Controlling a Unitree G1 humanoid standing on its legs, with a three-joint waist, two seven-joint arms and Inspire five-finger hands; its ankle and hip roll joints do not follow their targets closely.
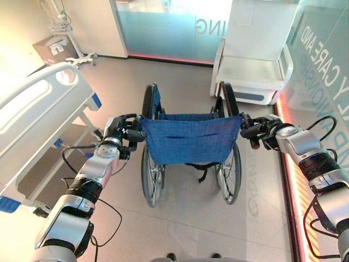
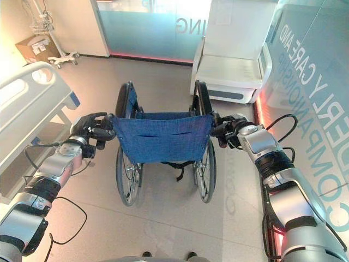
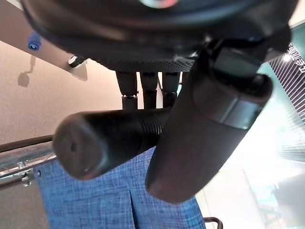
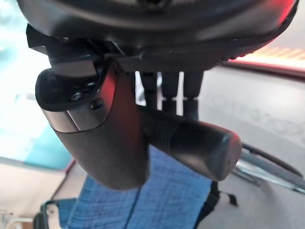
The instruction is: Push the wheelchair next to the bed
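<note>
Left hand and right hand wrapped round push handles of wheelchair; bed just left.

glass wall | mirrored lettering, partly "CARE AND" | glass door | mirrored letters "ING"

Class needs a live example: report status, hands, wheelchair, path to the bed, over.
Left hand and right hand each shut on a push handle. Wheelchair apart from the bed on its left. Open floor between.
</note>
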